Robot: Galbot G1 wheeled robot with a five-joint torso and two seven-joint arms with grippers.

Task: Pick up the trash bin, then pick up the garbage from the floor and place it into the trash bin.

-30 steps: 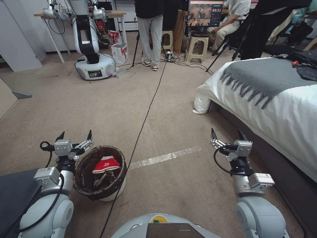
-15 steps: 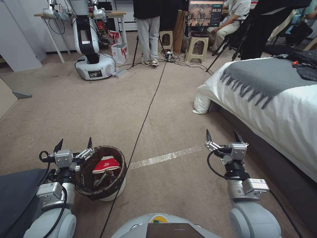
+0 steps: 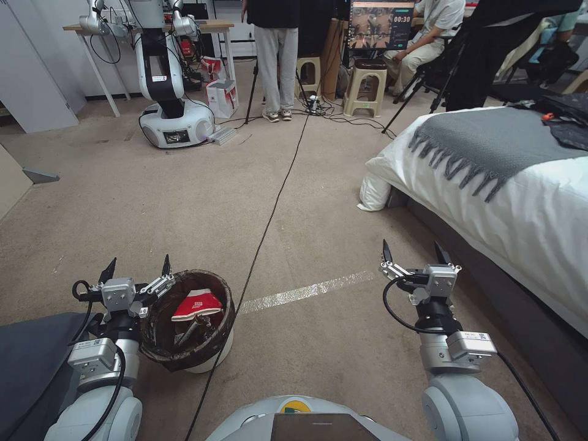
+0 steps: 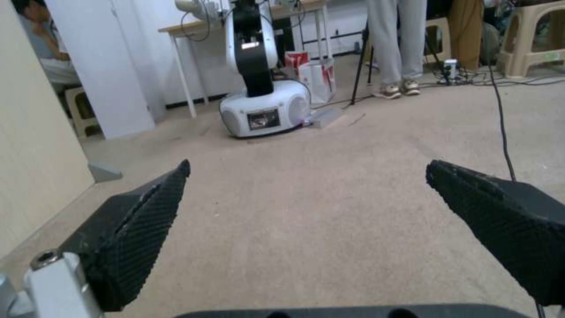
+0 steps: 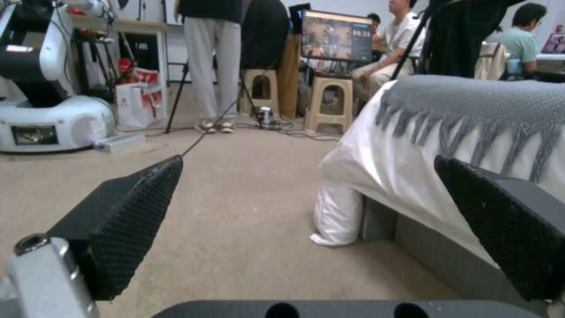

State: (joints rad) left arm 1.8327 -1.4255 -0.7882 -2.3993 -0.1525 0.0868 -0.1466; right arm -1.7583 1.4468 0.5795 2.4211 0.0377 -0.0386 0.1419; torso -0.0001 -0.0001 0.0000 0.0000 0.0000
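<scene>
The trash bin (image 3: 187, 321) stands on the carpet (image 3: 202, 202) near the robot's left front, its dark liner folded over the rim, a red-and-white packet (image 3: 197, 304) lying inside; the left gripper (image 3: 137, 267) hangs just beside the bin's left rim, fingers spread apart, holding nothing; the right gripper (image 3: 414, 252) is raised over bare carpet between the bin and the bed (image 3: 520, 202), fingers also apart and empty; a black cable (image 3: 269, 211) runs across the floor past the bin's right side, crossing a strip of shiny tape (image 3: 306, 291)
</scene>
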